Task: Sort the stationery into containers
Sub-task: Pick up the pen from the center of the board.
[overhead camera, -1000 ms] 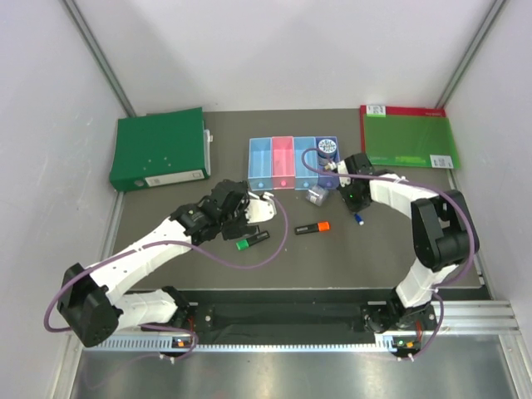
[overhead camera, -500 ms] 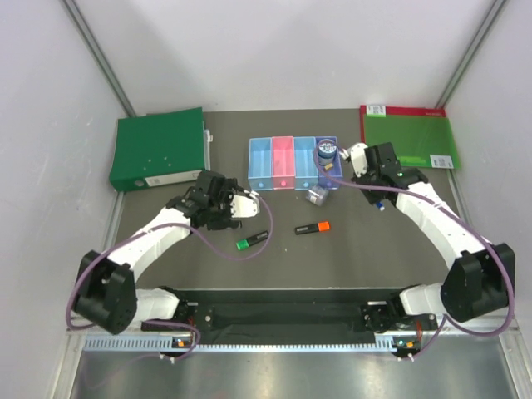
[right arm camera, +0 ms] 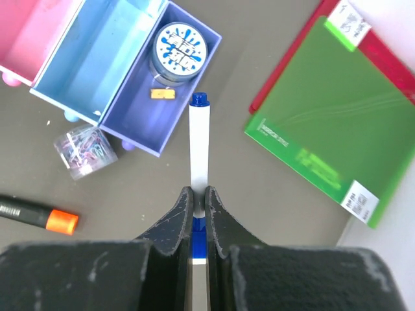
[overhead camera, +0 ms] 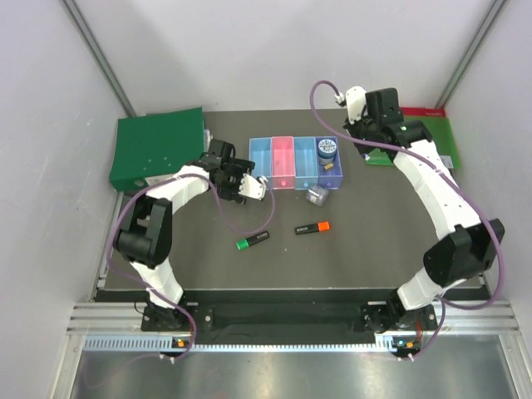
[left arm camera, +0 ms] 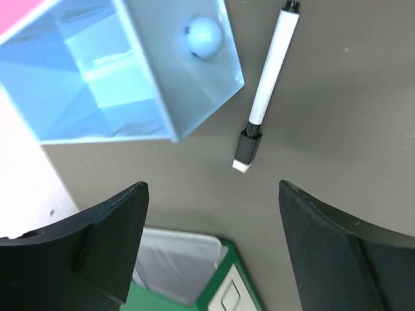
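My right gripper [right arm camera: 199,192] is shut on the blue-white pen [right arm camera: 199,139], held high over the table just right of the purple-blue tray [right arm camera: 133,120]. That tray holds the round tin [right arm camera: 178,48] and the tan block [right arm camera: 162,94]. The row of containers [overhead camera: 283,184] stands mid-table. My left gripper [left arm camera: 213,188] is open, low beside the left light blue tray [left arm camera: 194,84], with the black-white marker [left arm camera: 267,87] lying on the table ahead of it. The clip box [overhead camera: 317,196], orange-capped highlighter [overhead camera: 312,227] and green-capped highlighter [overhead camera: 252,241] lie on the table.
A green folder [overhead camera: 158,150] lies at the back left, close under my left gripper. The flat green red-edged board [right arm camera: 324,110] lies at the back right, partly behind the right arm in the top view. White walls close in the table on three sides.
The right arm has lifted and swung toward the back right with the pen in its jaws. The left gripper has moved from mid-table back to the left blue tray.
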Tool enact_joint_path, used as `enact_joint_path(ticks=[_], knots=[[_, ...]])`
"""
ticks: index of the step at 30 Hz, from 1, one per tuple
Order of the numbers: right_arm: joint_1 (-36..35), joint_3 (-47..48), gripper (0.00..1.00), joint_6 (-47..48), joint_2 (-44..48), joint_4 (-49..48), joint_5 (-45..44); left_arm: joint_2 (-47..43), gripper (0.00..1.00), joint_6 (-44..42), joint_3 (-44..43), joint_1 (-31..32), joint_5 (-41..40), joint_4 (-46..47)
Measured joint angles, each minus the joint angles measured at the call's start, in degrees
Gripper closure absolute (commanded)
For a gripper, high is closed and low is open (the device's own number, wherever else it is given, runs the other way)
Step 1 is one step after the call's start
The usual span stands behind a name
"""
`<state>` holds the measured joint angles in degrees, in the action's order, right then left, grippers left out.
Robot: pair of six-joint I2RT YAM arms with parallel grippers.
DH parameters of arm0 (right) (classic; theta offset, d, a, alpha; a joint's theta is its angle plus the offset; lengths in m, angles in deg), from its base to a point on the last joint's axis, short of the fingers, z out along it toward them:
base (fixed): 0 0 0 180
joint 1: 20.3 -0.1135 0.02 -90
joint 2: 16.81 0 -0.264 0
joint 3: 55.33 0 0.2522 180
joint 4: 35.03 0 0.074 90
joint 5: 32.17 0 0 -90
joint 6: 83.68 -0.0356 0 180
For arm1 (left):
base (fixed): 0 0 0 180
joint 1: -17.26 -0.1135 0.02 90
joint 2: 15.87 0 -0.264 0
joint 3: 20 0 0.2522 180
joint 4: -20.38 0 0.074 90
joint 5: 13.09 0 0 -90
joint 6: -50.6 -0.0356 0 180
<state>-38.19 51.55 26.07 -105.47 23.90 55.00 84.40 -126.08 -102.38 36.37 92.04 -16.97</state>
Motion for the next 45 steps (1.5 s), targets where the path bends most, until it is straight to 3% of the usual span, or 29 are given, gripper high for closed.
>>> enact_joint_path(ticks=[8,18,19,25,34,42,45], knots=[[-0.24,8.72,0.96,-0.42,-10.19,1.62,1.46,10.64,0.16,-8.61,-8.04,-3.58,2.64,-5.16],[-0.39,10.14,0.95,-0.35,-11.47,1.55,1.14,16.65,0.19,-16.02,-17.51,-5.49,5.33,-13.99],[-0.39,10.19,0.95,-0.33,-11.50,1.53,0.98,17.00,0.23,-16.44,-18.12,-5.49,5.79,-14.88],[-0.48,10.19,0.95,-0.28,-11.98,1.57,0.31,17.64,0.23,-19.91,-19.67,-5.46,9.64,-24.04],[-1.03,10.19,0.95,-0.20,-12.00,1.53,-0.13,18.05,0.26,-19.30,-19.76,-5.46,12.55,-29.05],[-1.88,10.19,0.95,0.90,-12.00,1.57,0.39,23.58,0.28,-13.55,-27.80,-5.49,15.72,-29.99],[-2.56,10.19,0.95,1.25,-12.00,1.57,0.35,24.02,0.34,-12.94,-28.24,-5.51,16.26,-30.05]])
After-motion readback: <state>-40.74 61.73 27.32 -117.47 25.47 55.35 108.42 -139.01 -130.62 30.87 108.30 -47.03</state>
